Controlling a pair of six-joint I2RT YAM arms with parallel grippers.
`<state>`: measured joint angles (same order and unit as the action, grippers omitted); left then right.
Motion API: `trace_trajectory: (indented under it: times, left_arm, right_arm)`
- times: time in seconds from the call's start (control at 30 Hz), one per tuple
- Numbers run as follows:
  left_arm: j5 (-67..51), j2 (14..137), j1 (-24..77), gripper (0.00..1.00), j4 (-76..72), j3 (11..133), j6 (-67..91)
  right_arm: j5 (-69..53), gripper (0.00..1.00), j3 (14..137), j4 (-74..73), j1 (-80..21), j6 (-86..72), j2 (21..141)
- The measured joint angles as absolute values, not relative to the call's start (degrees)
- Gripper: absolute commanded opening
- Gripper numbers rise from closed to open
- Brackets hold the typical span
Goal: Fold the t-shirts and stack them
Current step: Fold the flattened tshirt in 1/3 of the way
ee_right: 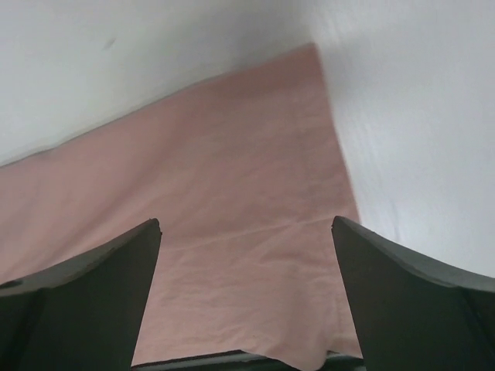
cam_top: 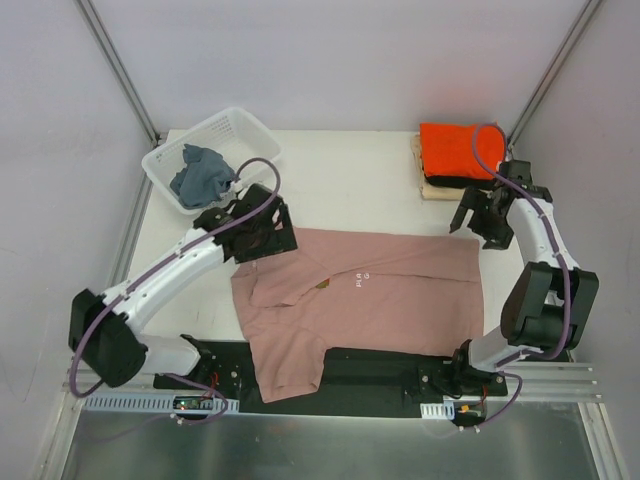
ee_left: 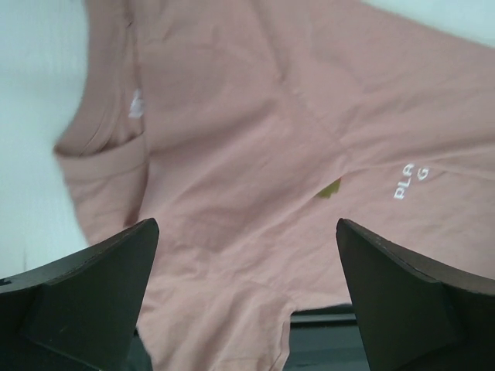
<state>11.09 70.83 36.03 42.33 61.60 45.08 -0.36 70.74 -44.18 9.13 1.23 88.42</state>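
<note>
A dusty-pink t-shirt (cam_top: 370, 300) lies spread flat across the middle of the table, with small white chest lettering (ee_left: 408, 182). One sleeve hangs over the near edge onto the black base plate. My left gripper (cam_top: 262, 240) hovers over the shirt's far left corner by the collar. It is open (ee_left: 246, 228), with only pink cloth (ee_left: 247, 131) seen below it. My right gripper (cam_top: 485, 222) is above the shirt's far right corner. It is also open (ee_right: 246, 224) over the hem (ee_right: 232, 193), holding nothing. A folded bright orange t-shirt (cam_top: 455, 150) sits on a black one, with a cream one (cam_top: 432, 188) beneath, at the back right.
A white plastic basket (cam_top: 240, 120) stands at the back left with a crumpled blue-grey cloth (cam_top: 200, 172) inside. The black mounting plate (cam_top: 380, 365) runs along the near edge between the arm bases. Metal frame posts rise at both back corners.
</note>
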Motion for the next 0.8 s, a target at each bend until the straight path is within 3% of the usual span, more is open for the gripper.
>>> trace_trajectory:
  times: [0.2, 0.4, 0.8]
  left_arm:
    - [8.58, 87.0, 33.45, 0.99, 34.79, 68.49, 39.86]
    - [3.55, 100.77, 26.39, 0.99, 29.87, 71.16, 38.04]
    - [-3.14, 109.58, 20.14, 0.99, 28.93, 74.7, 37.41]
  right_arm:
    - [-11.2, 0.97, 68.07, -39.03, 8.97, 1.06, 90.65]
    - [-13.17, 0.97, 67.85, -36.53, 8.97, 0.84, 98.83]
    - [-9.21, 0.97, 79.24, -39.68, 9.08, -0.21, 112.22]
